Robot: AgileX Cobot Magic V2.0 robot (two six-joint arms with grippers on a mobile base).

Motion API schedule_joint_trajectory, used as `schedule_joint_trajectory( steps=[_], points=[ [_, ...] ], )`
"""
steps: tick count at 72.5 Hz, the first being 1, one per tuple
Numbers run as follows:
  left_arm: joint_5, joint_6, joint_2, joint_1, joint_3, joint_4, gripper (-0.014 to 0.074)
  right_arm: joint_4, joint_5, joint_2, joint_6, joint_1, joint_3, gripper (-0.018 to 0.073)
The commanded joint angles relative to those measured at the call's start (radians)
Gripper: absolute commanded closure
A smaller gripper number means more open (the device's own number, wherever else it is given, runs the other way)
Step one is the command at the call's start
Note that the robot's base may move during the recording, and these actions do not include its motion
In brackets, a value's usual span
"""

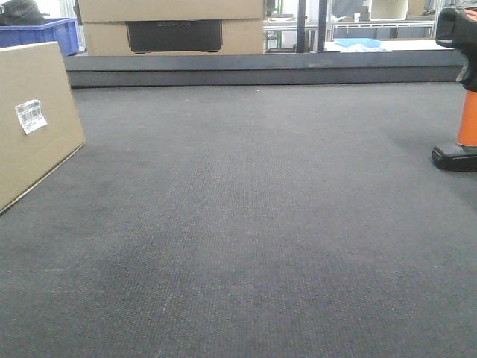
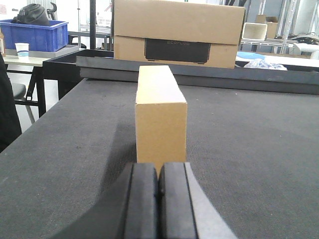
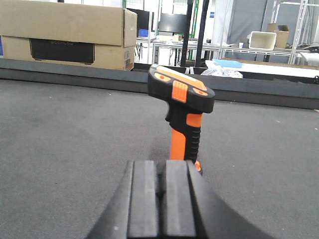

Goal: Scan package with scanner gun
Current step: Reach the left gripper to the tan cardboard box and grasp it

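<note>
Left tool (image 2: pixel 159 174) (pads together) faces the package (image 2: pixel 160 119) just ahead; right tool (image 3: pixel 160 174), likewise together, faces the scanner gun (image 3: pixel 182 94).

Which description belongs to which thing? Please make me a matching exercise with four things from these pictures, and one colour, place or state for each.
Things:
1. package
2. scanner gun
3. plastic crate
4. left gripper

Descriptions:
A. standing upright, black and orange
B. blue, on a side table
C. shut, holding nothing
D. tan, with a white barcode sticker

Pairs: 1-D, 2-A, 3-B, 4-C.
</note>
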Motion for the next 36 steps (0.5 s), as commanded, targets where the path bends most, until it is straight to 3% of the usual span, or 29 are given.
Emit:
schedule_joint_trajectory(
  steps=[1, 7, 16, 25, 36],
  points=[
    [-0.045, -0.004, -0.004, 0.001, -0.002, -0.002, 0.0708, -0.005, -0.023, -0.003, -0.001, -0.001, 0.000, 0.0727],
    [0.002, -0.004, -0.004, 0.001, -0.013, -0.043, 0.0708, -0.005, -0.023, -0.003, -0.001, -0.001, 0.000, 0.0727],
    [0.202, -0.004, 0.000, 0.001, -0.143, -0.060, 0.0708, -0.005, -0.023, -0.003, -0.001, -0.001, 0.000, 0.0727],
    [0.349, -0.004, 0.107, 0.001, -0.314, 0.010, 0.0708, -0.005, -0.023, -0.003, -0.001, -0.001, 0.000, 0.0727],
    [0.437, -0.002, 0.305, 0.001, -0.458, 0.065, 0.0708, -0.005, -0.023, -0.003, -0.001, -0.001, 0.000, 0.0727]
  ],
)
